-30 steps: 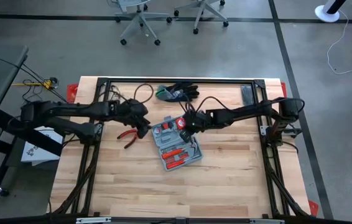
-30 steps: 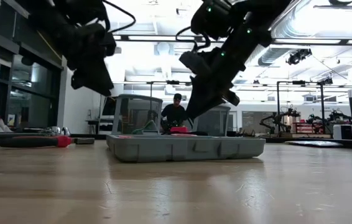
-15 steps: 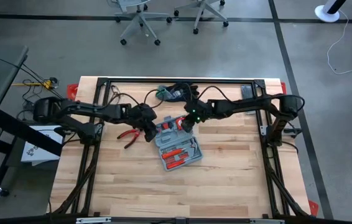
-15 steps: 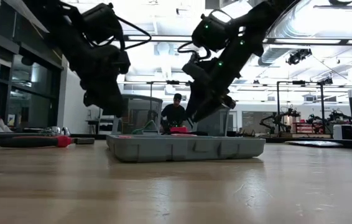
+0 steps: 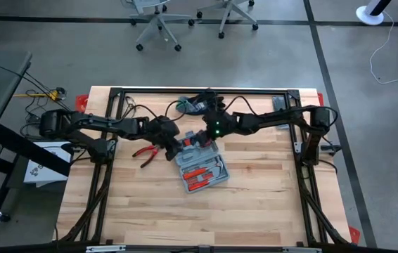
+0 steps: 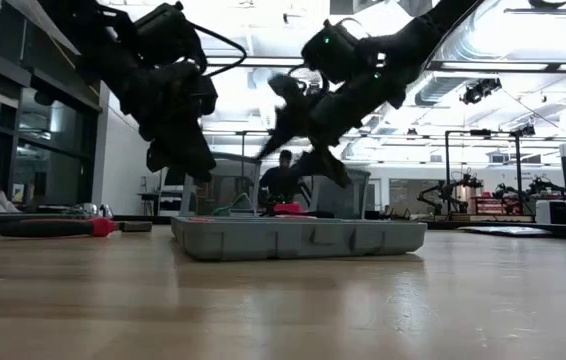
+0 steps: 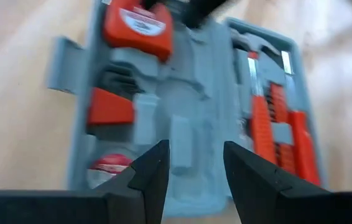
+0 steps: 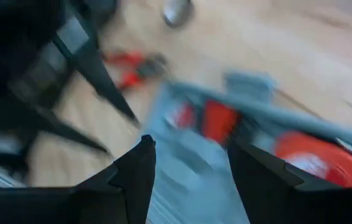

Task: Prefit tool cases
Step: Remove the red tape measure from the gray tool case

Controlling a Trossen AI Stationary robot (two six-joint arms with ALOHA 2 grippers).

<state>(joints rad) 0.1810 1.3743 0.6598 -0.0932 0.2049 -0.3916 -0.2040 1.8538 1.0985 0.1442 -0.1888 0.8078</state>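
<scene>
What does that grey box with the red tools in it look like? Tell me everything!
The tool case is grey-blue plastic, rectangular with rounded corners. It lies open and flat on the wooden table, turned at a slant, near the middle. Its moulded recesses hold red-handled tools, a hammer and a red tape measure; some recesses look empty. Both arms hover over its far end, and neither one's fingers visibly touch it.

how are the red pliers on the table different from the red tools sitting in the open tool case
The red pliers lie loose on the bare wood, beside the tool case on the left arm's side; the red tools lie seated in the case's moulded recesses. The pliers lie alone; the tools in the case lie packed side by side. Both have red handles, and neither is held by a gripper.
</scene>
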